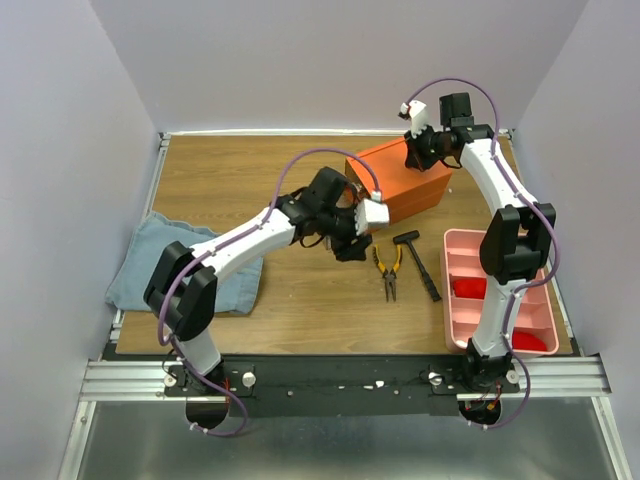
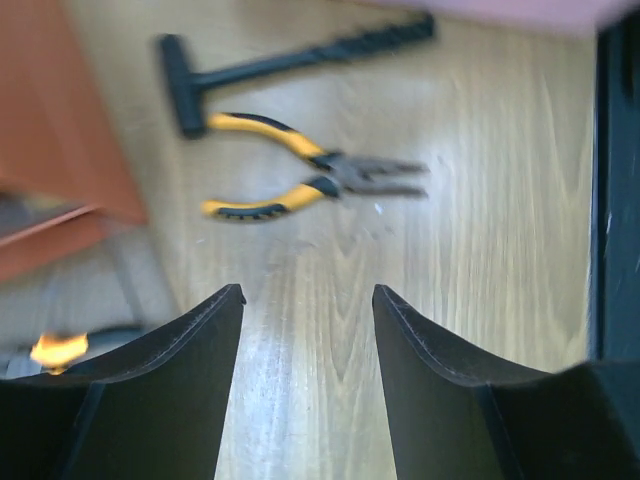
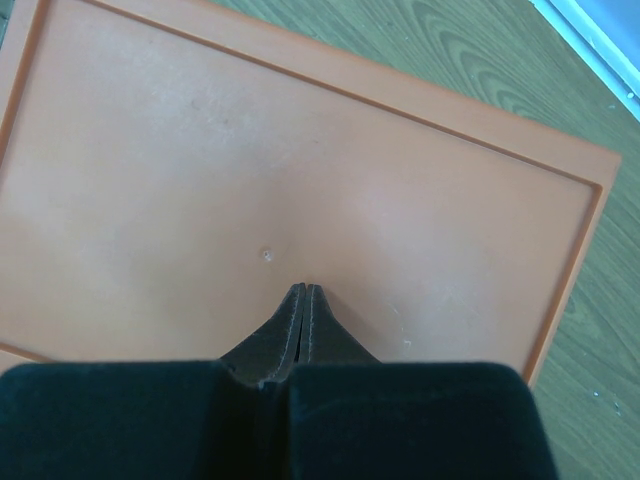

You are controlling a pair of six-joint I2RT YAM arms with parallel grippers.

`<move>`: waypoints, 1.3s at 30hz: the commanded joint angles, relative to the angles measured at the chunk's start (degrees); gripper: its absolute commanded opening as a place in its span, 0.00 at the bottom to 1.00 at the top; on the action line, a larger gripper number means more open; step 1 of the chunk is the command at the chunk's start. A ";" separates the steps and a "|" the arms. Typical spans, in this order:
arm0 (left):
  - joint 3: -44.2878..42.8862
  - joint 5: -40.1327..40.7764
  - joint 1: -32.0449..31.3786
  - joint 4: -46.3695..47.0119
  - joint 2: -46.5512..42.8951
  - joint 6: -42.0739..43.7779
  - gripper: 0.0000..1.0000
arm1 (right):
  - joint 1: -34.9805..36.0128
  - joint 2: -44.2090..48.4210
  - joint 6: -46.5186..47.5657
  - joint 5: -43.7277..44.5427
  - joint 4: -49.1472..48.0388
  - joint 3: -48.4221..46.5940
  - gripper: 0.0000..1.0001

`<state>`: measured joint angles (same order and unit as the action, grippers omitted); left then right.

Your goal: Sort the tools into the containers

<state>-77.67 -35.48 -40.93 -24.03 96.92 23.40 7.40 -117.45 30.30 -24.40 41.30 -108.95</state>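
While the left gripper (image 2: 308, 295) hangs with its two black fingers apart and nothing between them, the right gripper (image 3: 305, 290) has its fingers pressed tight together over the flat top of the orange box-shaped cabinet (image 3: 300, 150). I cannot tell if they touch it.

Just past the left fingers lie the yellow-and-black-handled pliers (image 1: 388, 272). They lie long-ways from far to near, nose pointing at the arms' side. Close on their right lies the small black hammer (image 1: 420, 262), head at the far end, handle slanting near and right. The cabinet stands behind both.

A pink plastic tray (image 1: 447, 285) sits on the right and a crumpled blue cloth (image 1: 150, 260) on the left of the brown wooden table (image 1: 250, 180). Pale walls (image 1: 330, 60) stand on three sides.
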 commanded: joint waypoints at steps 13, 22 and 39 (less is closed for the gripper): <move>-7.75 3.05 -9.25 -9.10 16.79 43.83 0.64 | -0.63 -5.42 1.07 4.10 15.13 6.29 0.01; -13.98 8.58 -11.28 -8.55 25.48 46.48 0.65 | -1.25 -6.65 1.34 2.96 15.57 5.85 0.01; -8.14 4.21 -11.37 -23.70 21.83 41.84 0.00 | -1.69 -6.92 1.69 2.61 17.06 4.80 0.01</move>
<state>-94.91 -27.83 -51.88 -41.78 124.07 69.04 6.52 -117.45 31.14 -26.92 40.69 -108.27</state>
